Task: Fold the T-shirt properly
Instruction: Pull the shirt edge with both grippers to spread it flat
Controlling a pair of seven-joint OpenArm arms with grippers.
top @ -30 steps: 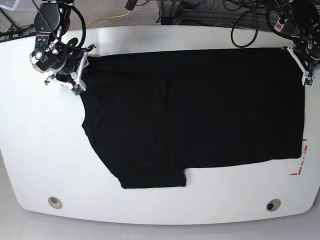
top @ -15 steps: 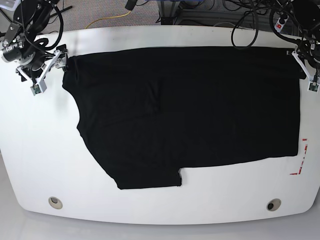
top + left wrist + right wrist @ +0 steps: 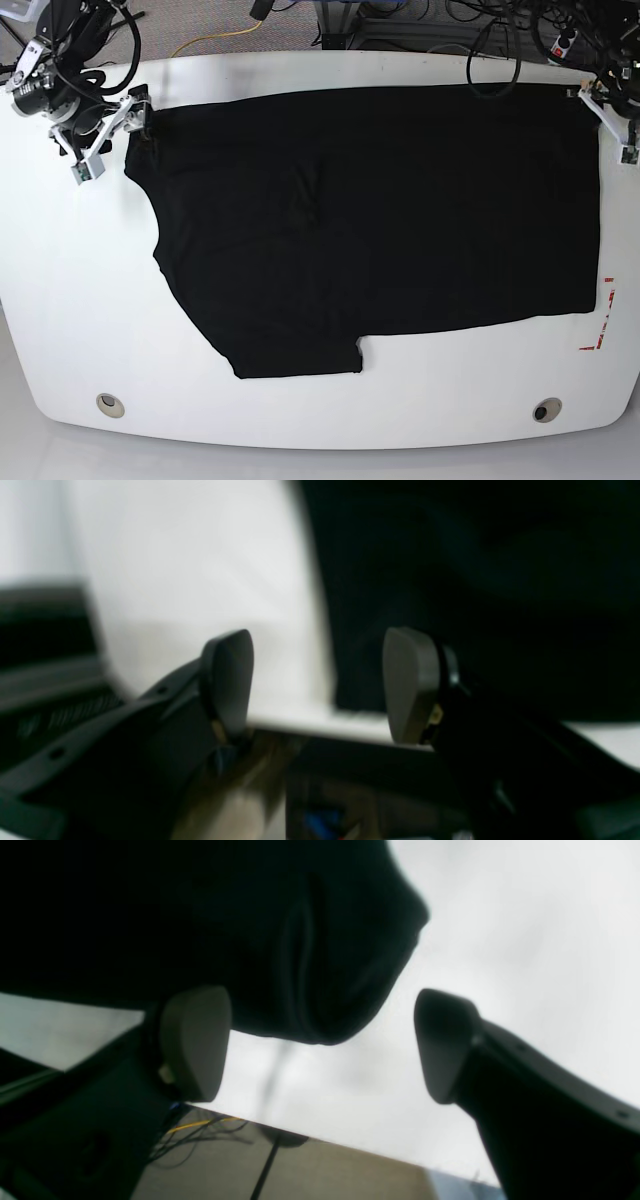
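Since the T-shirt [image 3: 380, 215] is meant to be folded, it is laid out flat on the white desk [image 3: 80, 290], its long upper edge running along the desk's far rim and one sleeve hanging down toward the near side. Both corners of that far edge have been let go, so that the cloth can settle before a fresh hold is taken. The right gripper [image 3: 108, 130] is stationed just off the T-shirt's far corner on the base view's left, its fingers [image 3: 195, 1042] spread wide with nothing between them; in the right wrist view the rounded corner of cloth lies on the desk beyond them, apart from both pads. The left gripper [image 3: 612, 122] is held just beside the opposite far corner, its fingers [image 3: 410, 685] also parted and empty, the T-shirt's edge being seen behind them.

Compared with a second ago, the right gripper has been drawn away from the T-shirt toward the desk's edge, and that corner has been pulled outward, so the body lies wider. The left gripper has shifted slightly toward the desk's far rim.
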